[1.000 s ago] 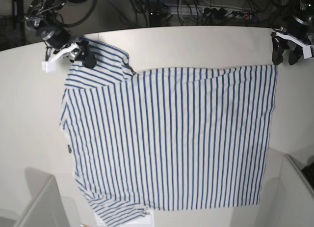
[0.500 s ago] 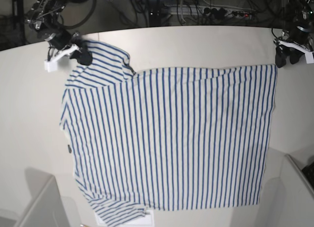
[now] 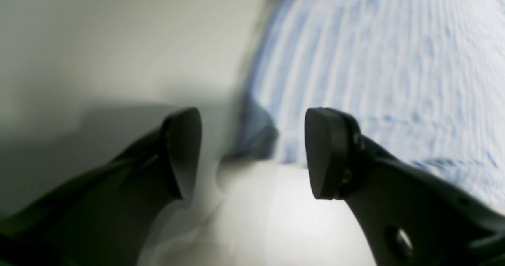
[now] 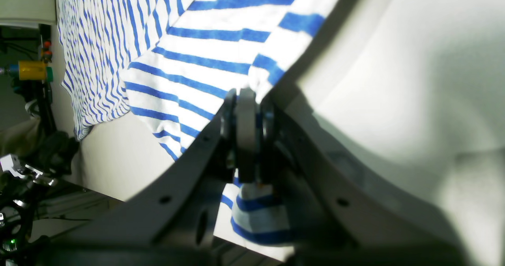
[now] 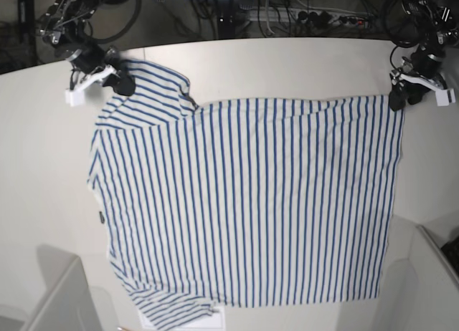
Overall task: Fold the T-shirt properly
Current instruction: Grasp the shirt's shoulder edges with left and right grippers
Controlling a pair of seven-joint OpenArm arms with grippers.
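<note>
The right gripper point(image 5: 126, 87) clenches a striped T-shirt point(image 5: 251, 202) by its sleeve near the table's point(image 5: 43, 166) far edge, while the left gripper point(image 5: 403, 103), jaws parted, hovers at the shirt's other far corner.

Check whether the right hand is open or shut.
Shut on the T-shirt: in the right wrist view the right hand has its fingertips together, with striped cloth pinched between them.
</note>
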